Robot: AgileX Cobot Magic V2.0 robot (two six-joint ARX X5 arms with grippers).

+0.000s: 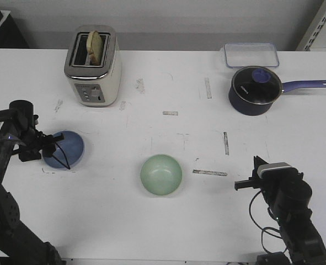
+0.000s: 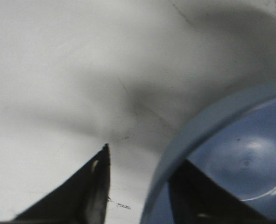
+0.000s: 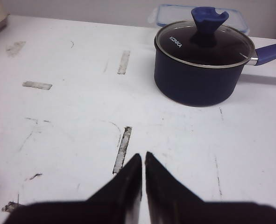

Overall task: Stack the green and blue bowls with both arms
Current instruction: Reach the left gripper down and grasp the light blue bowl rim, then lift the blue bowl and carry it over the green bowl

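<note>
The light blue bowl (image 1: 69, 146) sits on the white table at the left. My left gripper (image 1: 56, 144) is open and straddles the bowl's left rim. In the left wrist view (image 2: 146, 155) one finger is outside the blue bowl (image 2: 250, 154) over the table, and the other is inside it. The rim does not look pinched. The pale green bowl (image 1: 161, 174) stands alone at the middle front, touched by nothing. My right gripper (image 1: 257, 163) is shut and empty at the front right, right of the green bowl. Its fingertips (image 3: 144, 156) point towards the saucepan.
A cream toaster (image 1: 92, 65) with bread stands at the back left. A dark blue saucepan (image 1: 255, 91) with a glass lid (image 3: 203, 39) stands at the back right. A clear lidded box (image 1: 251, 54) lies behind it. Worn tape marks (image 1: 209, 173) dot the table.
</note>
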